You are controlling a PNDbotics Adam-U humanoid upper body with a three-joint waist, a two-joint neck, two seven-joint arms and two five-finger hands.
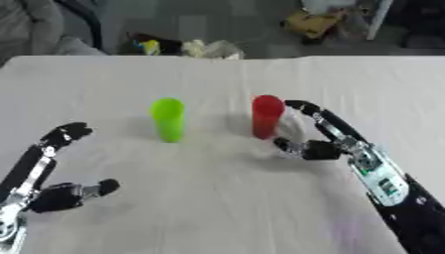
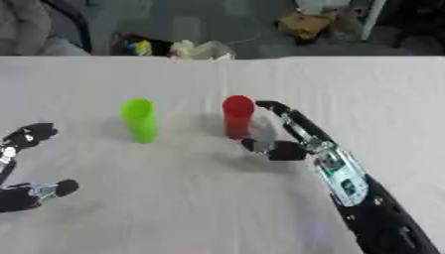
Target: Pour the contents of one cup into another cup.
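A tall green cup (image 1: pixel 168 119) stands upright on the white table, left of centre. To its right a red cup (image 1: pixel 266 116) also stands upright. My right hand (image 1: pixel 323 141) sits just right of the red cup, open, fingers stretched toward the cup's far side and thumb near its base; I cannot tell whether they touch it. My left hand (image 1: pixel 45 174) rests open at the lower left, well away from both cups. What the cups hold is hidden.
The white cloth-covered table (image 1: pixel 217 198) fills most of the view. Beyond its far edge lie floor clutter, a yellow-and-white heap (image 1: pixel 187 48) and a cardboard box (image 1: pixel 313 22). A grey chair (image 1: pixel 39 30) shows at the upper left.
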